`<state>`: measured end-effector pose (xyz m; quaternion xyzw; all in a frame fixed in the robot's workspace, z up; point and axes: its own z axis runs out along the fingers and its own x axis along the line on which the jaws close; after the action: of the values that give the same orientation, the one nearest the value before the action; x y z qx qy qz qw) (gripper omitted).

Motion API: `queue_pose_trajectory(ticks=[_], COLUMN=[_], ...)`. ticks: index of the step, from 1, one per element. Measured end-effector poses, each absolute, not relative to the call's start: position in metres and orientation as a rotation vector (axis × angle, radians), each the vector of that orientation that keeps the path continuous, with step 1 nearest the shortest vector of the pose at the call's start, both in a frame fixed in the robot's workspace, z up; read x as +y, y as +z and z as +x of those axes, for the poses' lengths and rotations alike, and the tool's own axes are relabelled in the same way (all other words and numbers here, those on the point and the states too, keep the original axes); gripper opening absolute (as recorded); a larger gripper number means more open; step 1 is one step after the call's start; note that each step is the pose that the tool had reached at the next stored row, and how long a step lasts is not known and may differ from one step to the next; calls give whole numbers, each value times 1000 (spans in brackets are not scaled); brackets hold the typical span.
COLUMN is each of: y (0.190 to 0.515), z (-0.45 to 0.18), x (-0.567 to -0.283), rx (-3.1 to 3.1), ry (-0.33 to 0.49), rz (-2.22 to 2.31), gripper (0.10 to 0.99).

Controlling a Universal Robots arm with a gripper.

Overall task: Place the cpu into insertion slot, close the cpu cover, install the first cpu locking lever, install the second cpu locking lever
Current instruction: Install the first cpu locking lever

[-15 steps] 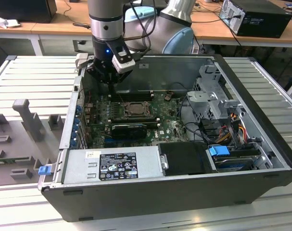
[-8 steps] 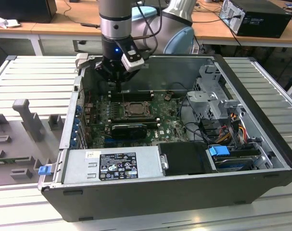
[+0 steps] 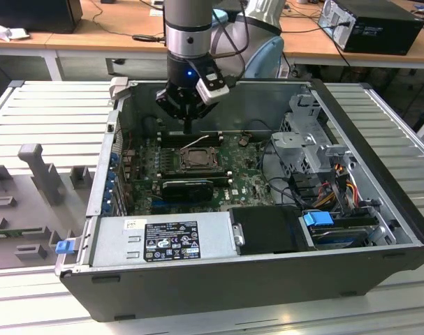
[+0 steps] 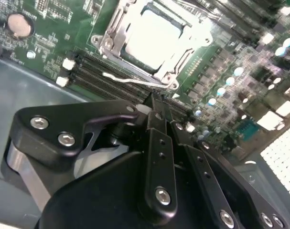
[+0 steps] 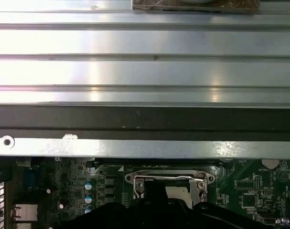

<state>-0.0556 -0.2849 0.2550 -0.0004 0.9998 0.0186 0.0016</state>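
Closest to the lens in the second wrist view is the gripper (image 4: 153, 102), its black fingers (image 4: 159, 143) drawn together into one narrow tip, and I can make out nothing between them. That tip hangs just above the green motherboard (image 4: 221, 71), next to the rows of dark memory slots (image 4: 102, 71) along one side of the processor socket.

Just beyond the tip, a thin silver lever (image 4: 128, 79) runs along the near side of the socket, over the memory slots. I cannot tell whether it is hooked down.

The cpu (image 4: 152, 36) sits flat in the socket, its pale metal top catching the light. The cpu cover (image 4: 115, 29) lies down around it, so the chip shows through the square opening. The first wrist view gives the same: the cover (image 5: 168, 178) lies across the socket and a patch of the cpu (image 5: 179, 192) shows inside it.

A coin battery (image 4: 18, 25) sits on the board, well off to one side of the socket.

From the exterior view, the gripper (image 3: 188, 130) points straight down inside the open computer case (image 3: 379, 167), just behind the cpu (image 3: 197, 158) on the motherboard (image 3: 246, 185). A grey power supply (image 3: 163, 241) lines the near wall of the case, and a drive cage (image 3: 302, 139) stands toward the exterior view's right. The case rests on a ribbed metal table (image 3: 51, 118).
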Motion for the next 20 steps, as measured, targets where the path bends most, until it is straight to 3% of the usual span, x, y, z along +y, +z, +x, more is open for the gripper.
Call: queue_pose_trajectory(ticks=[4,7,20], y=[252,250,230], z=[-56,-55,-44], x=[-290,-290,-289], rx=[3133,3131,3131], ry=[73,128,150], rz=[-1,0,-44], gripper=[106,106,106])
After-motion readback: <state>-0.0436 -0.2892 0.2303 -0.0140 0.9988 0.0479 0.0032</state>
